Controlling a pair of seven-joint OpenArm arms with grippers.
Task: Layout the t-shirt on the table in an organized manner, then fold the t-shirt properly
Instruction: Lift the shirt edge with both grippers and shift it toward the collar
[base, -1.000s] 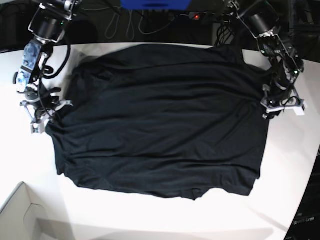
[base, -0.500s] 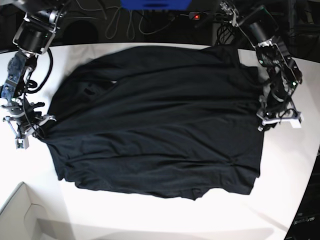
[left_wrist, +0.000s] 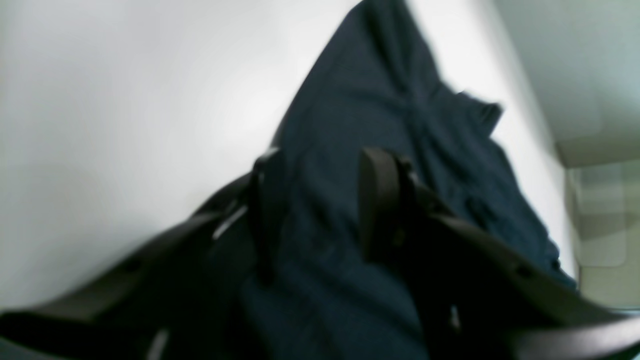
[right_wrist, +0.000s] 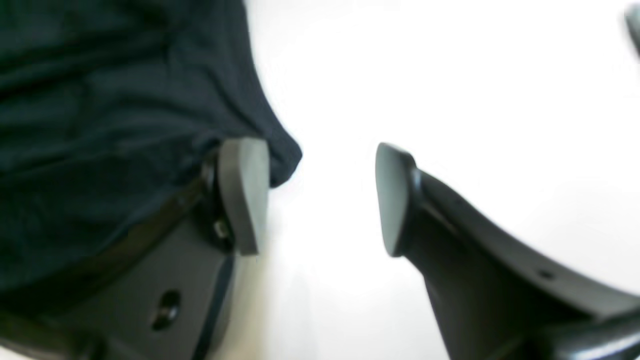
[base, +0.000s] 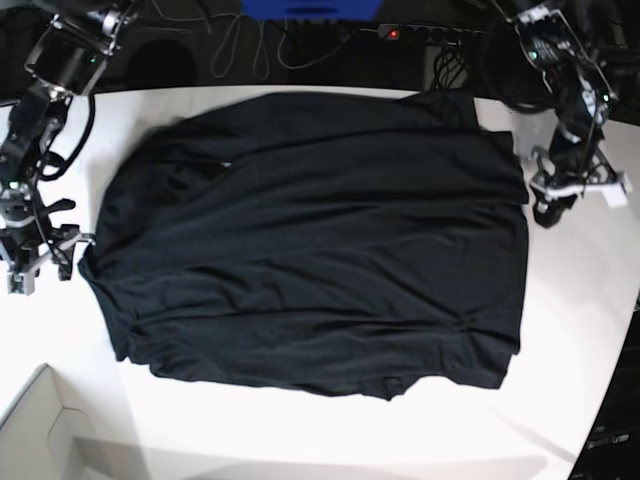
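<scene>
t-shirt (base: 310, 240) lies spread between both arms across the table (base: 300, 430): right gripper (right_wrist: 320, 200) jaws apart at its edge, left gripper (left_wrist: 320, 210) jaws apart over cloth.

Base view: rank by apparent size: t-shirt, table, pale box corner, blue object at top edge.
1. table
2. t-shirt
3. pale box corner
4. blue object

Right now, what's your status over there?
Left end effector open over the t-shirt. Right end effector open at its edge. Shirt spread on table, unfolded. Nothing blocking.
</scene>
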